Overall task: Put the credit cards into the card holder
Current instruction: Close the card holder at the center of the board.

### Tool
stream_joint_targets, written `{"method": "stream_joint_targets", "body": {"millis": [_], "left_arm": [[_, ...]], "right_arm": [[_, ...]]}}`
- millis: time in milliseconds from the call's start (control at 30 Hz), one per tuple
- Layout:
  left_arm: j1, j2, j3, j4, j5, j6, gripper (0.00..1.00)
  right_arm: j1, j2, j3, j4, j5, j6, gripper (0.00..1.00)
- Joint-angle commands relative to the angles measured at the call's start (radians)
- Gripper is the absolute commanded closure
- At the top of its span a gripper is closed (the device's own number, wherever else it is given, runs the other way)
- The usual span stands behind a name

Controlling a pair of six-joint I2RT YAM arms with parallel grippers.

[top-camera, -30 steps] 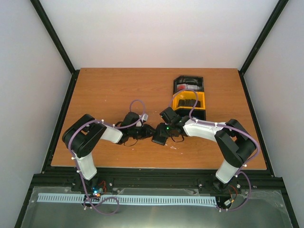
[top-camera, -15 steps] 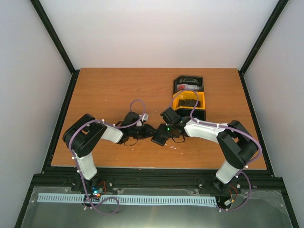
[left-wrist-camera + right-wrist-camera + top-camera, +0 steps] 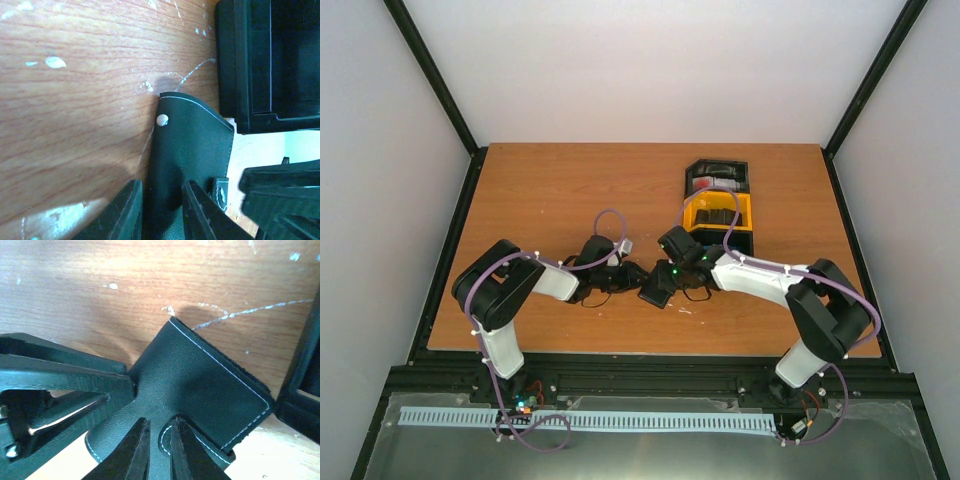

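The left pincer (image 3: pixel 162 215) pinches one fold of the card holder (image 3: pixel 200 385), a finger on each side and black leather filling the gap. The right pincer (image 3: pixel 160 452) has its fingers nearly together either side of the holder's stitched tab; whether they press on it I cannot tell.

There is one card holder. It lies partly open on the table (image 3: pixel 550 190) near the front edge, between the two pincers, and one metal stud (image 3: pixel 162 119) shows near its corner. There are three trays, joined in a row and well behind the holder on the right: one black tray, nearest, one yellow tray (image 3: pixel 692 215), in the middle, and one black tray (image 3: pixel 705 170), farthest back. One red-and-white card (image 3: pixel 713 184) shows in the farthest black tray; any other cards there are too small to count. A black boxy frame (image 3: pixel 235 65) stands just beside the holder in the left wrist view; what it is I cannot tell.

There are two arms. The left arm (image 3: pixel 545 280) reaches right, low over the table. The right arm (image 3: pixel 760 278) reaches left and toward the back. Their tips meet over the holder, each crowding the other's wrist view.
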Motion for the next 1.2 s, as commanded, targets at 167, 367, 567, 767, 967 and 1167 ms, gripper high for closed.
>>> {"method": "stream_joint_targets", "body": {"millis": [167, 367, 567, 767, 967, 1167], "left_arm": [[-0.011, 0.119, -0.077, -0.346, -0.102, 0.024, 0.75], [-0.012, 0.119, -0.079, -0.346, -0.102, 0.023, 0.75], [-0.011, 0.121, -0.074, -0.347, -0.101, 0.025, 0.75], [-0.012, 0.120, -0.074, -0.349, -0.099, 0.026, 0.75], [-0.011, 0.124, -0.072, -0.347, -0.098, 0.027, 0.75], [-0.011, 0.123, -0.072, -0.346, -0.097, 0.025, 0.75]], "right_arm": [[0.008, -0.040, -0.001, -0.036, 0.028, -0.013, 0.87], [0.007, -0.016, -0.002, -0.036, 0.011, -0.007, 0.90], [0.007, 0.006, -0.001, -0.037, 0.001, -0.004, 0.88], [0.008, 0.025, 0.005, -0.045, 0.007, -0.005, 0.87], [0.008, 0.028, 0.003, -0.042, -0.006, -0.004, 0.87], [0.008, 0.021, -0.002, -0.027, -0.034, 0.002, 0.87]]}}
